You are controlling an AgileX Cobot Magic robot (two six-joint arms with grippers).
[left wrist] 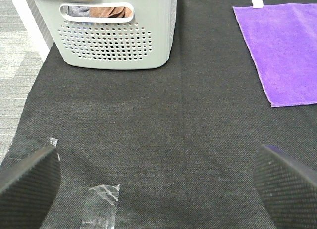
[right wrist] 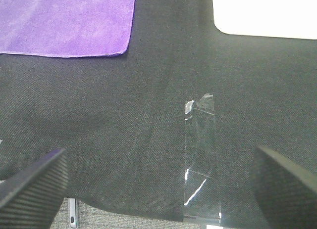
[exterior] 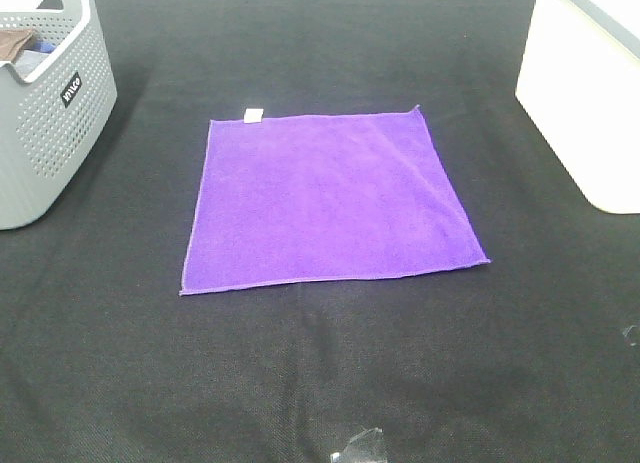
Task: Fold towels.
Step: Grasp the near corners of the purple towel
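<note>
The towel (exterior: 330,198) lies flat in the middle of the surface (exterior: 150,383); no fold is made yet. My left hand (left wrist: 156,189) and right hand (right wrist: 158,189) are wide open, empty, apart from it.

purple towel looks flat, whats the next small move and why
The purple towel lies flat and unfolded on the black mat; the left tool and right tool are open, empty, short of its edge. So probably bring each down to a near corner to pinch it.
</note>
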